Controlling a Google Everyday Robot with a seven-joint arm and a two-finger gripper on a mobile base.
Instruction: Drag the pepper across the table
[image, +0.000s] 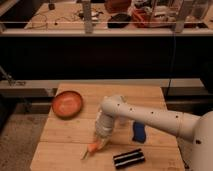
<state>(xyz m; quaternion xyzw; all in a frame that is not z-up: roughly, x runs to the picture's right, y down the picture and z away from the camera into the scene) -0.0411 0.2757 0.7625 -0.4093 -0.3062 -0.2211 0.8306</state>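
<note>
A small orange pepper (92, 148) with a pale green stem lies on the wooden table (65, 135) near the front middle. My gripper (98, 144) hangs from the white arm (150, 117) and points down at a slant right at the pepper, touching or nearly touching its right side. The arm comes in from the right edge of the view and hides part of the table's middle.
An orange plate (67, 104) sits at the table's back left. A blue object (137, 132) lies right of the gripper. A black object with white stripes (129, 158) lies near the front edge. A cluttered bench stands behind the table.
</note>
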